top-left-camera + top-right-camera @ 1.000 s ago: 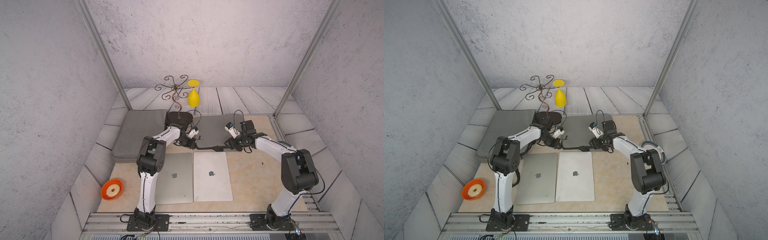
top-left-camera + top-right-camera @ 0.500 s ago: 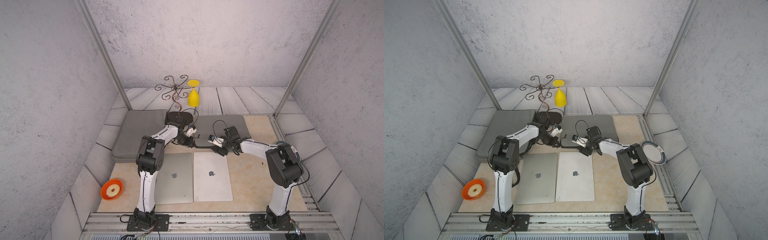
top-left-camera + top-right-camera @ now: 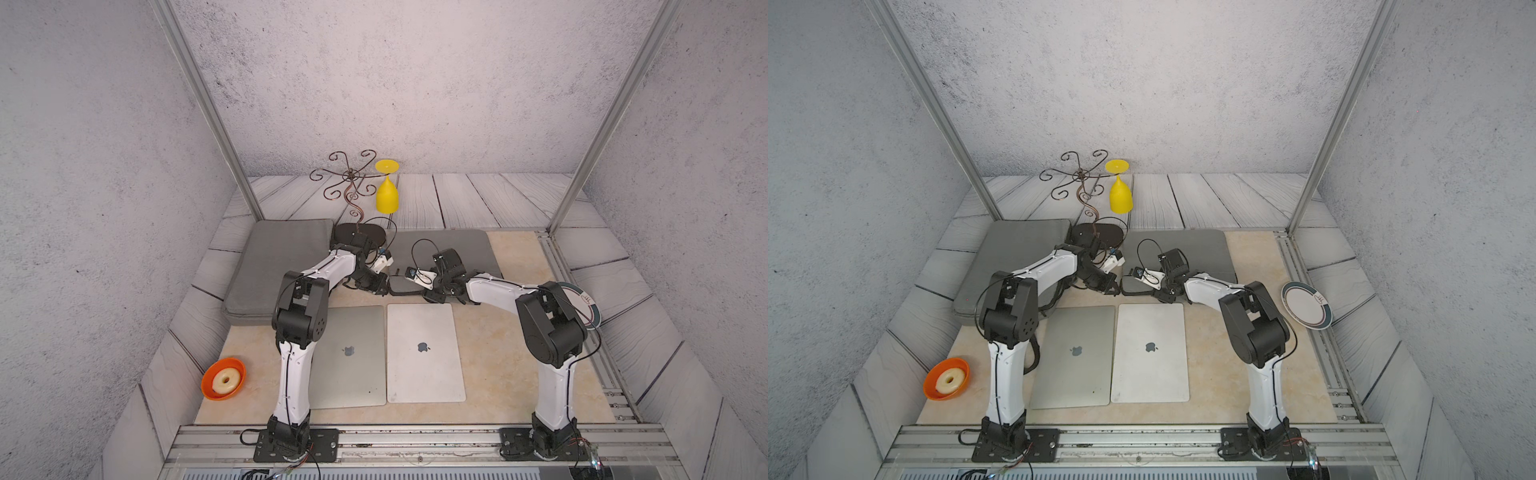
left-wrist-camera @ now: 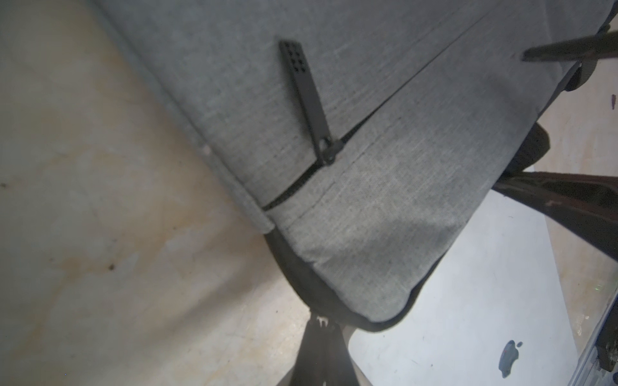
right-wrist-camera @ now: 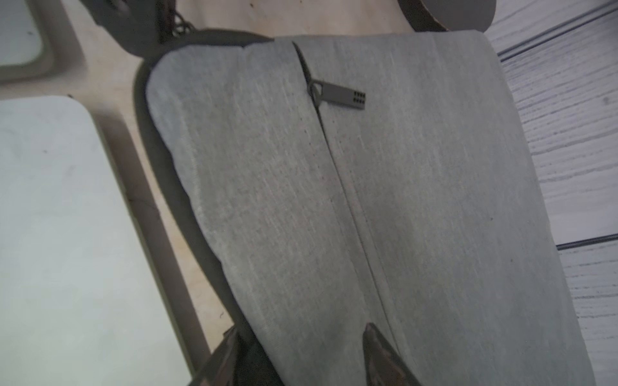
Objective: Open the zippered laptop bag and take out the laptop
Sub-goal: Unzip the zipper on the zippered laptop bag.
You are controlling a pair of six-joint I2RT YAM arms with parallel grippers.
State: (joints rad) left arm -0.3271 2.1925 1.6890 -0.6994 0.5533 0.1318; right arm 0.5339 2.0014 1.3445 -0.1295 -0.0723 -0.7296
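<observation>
**Grey laptop bag point(image 3: 453, 249), far centre, behind the laptops point(image 3: 424, 353); contents hidden.**

Left gripper point(image 4: 321, 331) pinched together on the bag's near-left corner; right gripper point(image 5: 299, 329) has its jaws apart astride the near edge. Risk: closing on bare fabric or on the pocket zipper pull point(image 5: 341, 95) leaves the main zip closed, and a tug could strip the left pinch. Count: bags 2, with the spare bag point(image 3: 282, 257) far left; laptops 2; goblet point(image 3: 387, 195) 1; wire stand point(image 3: 351, 187) 1; bowl point(image 3: 205, 386) 1; plate point(image 3: 1306, 305) 1.

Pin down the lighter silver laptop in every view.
In both top views: lighter laptop right of the darker laptop, in front of the grey laptop bag.
Left wrist: the laptop, logo showing, past the bag's corner.
Right wrist: the laptop alongside the bag's edge.
Shared landmark: the bag.
</observation>
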